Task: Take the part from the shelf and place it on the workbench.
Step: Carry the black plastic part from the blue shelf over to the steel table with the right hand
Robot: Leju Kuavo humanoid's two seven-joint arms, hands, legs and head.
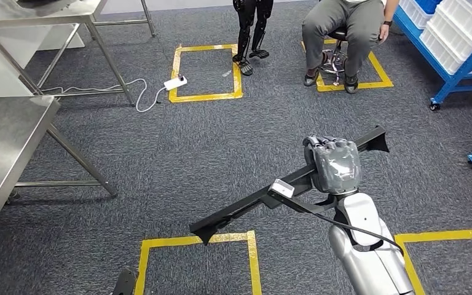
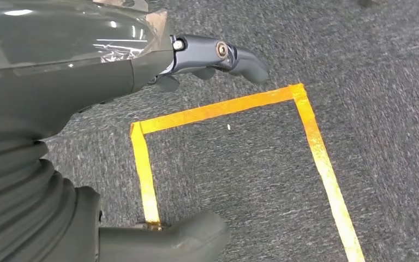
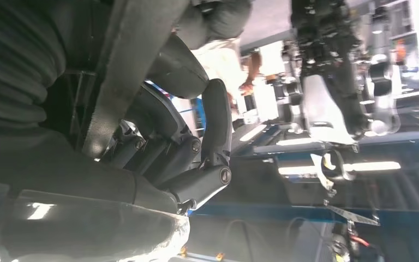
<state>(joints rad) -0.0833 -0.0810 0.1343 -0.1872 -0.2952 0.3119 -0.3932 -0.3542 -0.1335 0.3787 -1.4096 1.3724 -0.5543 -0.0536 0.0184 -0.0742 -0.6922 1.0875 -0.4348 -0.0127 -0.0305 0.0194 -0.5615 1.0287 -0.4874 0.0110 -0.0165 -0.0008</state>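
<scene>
The right hand point(image 1: 335, 165) is clamped around the long black part point(image 1: 246, 206), held over the grey carpet at five o'clock; the steel counter point(image 1: 3, 144) stands well apart at nine o'clock. The left hand point(image 2: 142, 71) hangs over the carpet with fingers apart, holding nothing.

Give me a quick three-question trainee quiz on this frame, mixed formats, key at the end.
1. True or false: the right hand grips the long black part near its middle.
2. Multiple choice: the steel workbench lies to the robot's A) right, B) left, C) directly under the part.
3. Fill in: the left hand hangs over grey carpet marked with ____ tape.

Key: 1 false; 2 B; 3 yellow.
</scene>
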